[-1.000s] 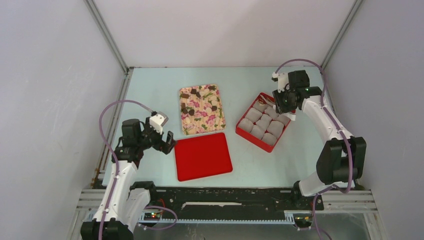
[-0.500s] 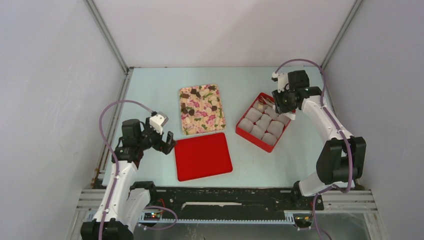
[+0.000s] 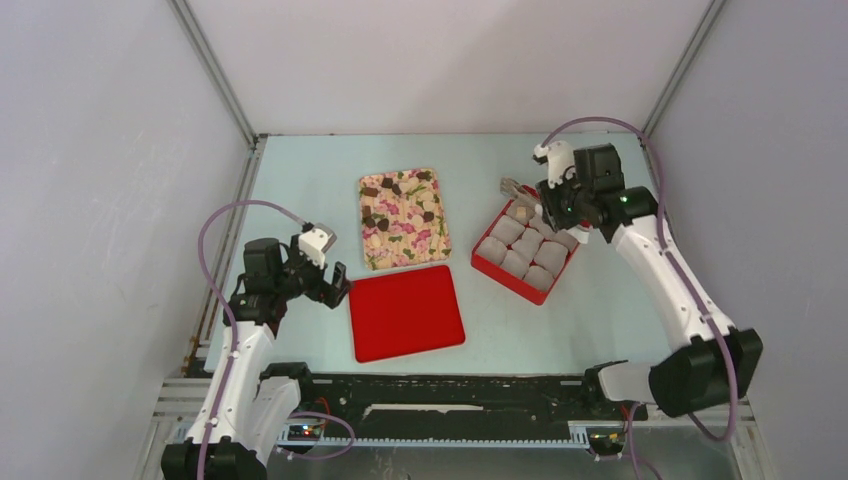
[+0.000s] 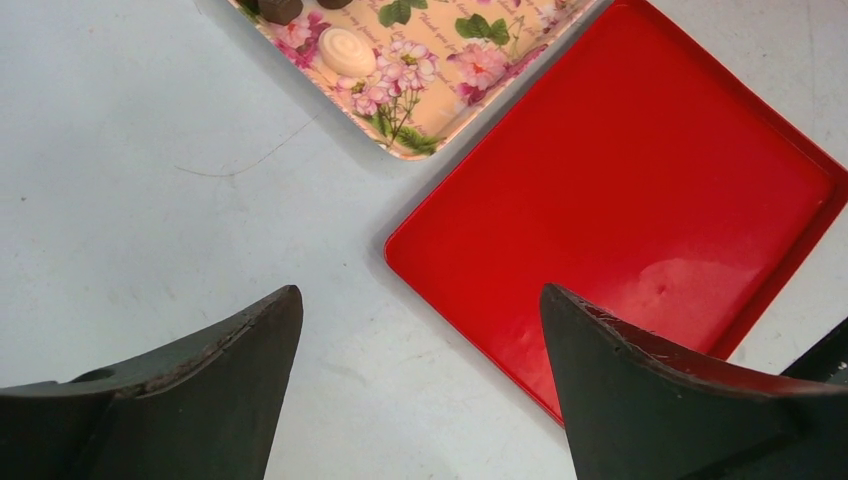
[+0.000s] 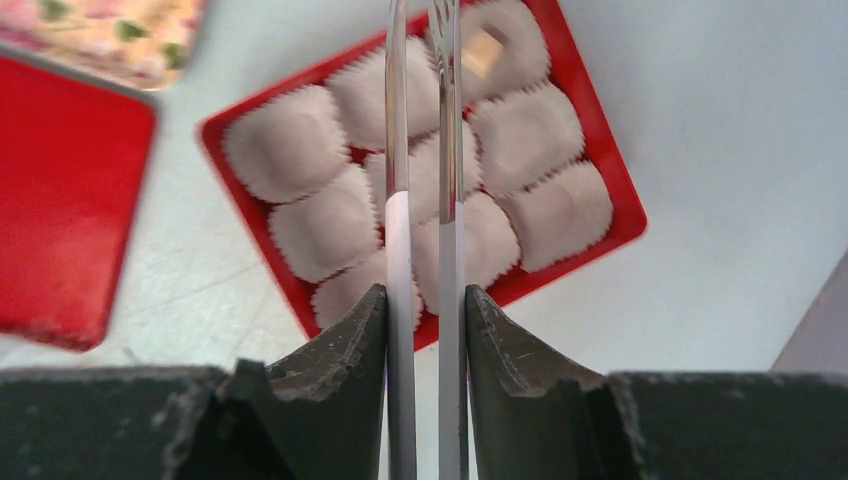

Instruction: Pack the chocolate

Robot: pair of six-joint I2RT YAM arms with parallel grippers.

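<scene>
Progress on packing the chocolate [image 3: 382, 225]: how far along would you put it?

Barely begun, I'd say. One pale piece [image 5: 483, 50] sits in a cup at the upper right of the right wrist view. The other paper cups [image 5: 285, 140] in the red box [image 3: 508, 283] look unfilled, eight of the nine.

And the rest of it?

On the floral tray [image 3: 410, 250], centre of the overhead view and just left of the box, there is a scatter of dark lumps with a few pale ones. The left wrist view catches one pale round piece [image 4: 347, 50] near its top edge.

What are the arms doing?

The right gripper [image 5: 425, 295] is clamped on a pair of tongs [image 5: 397, 230], its fingers pressing the two prongs close together. The tips run off the top of the wrist view. In the overhead view they reach past the box's far corner, right of centre. Whether they carry anything is too small to tell. The left gripper [image 4: 418, 292] has its fingers spread wide and grips nothing. It hangs over the table by a corner of the red lid [image 4: 640, 180], lower left of the overhead view.

So what's left?

Nearly everything, by my reckoning. Each remaining piece has to cross from tray to cup. Then presumably comes the lid, which lies flat below the tray, apart from the box, and is not yet on.
</scene>
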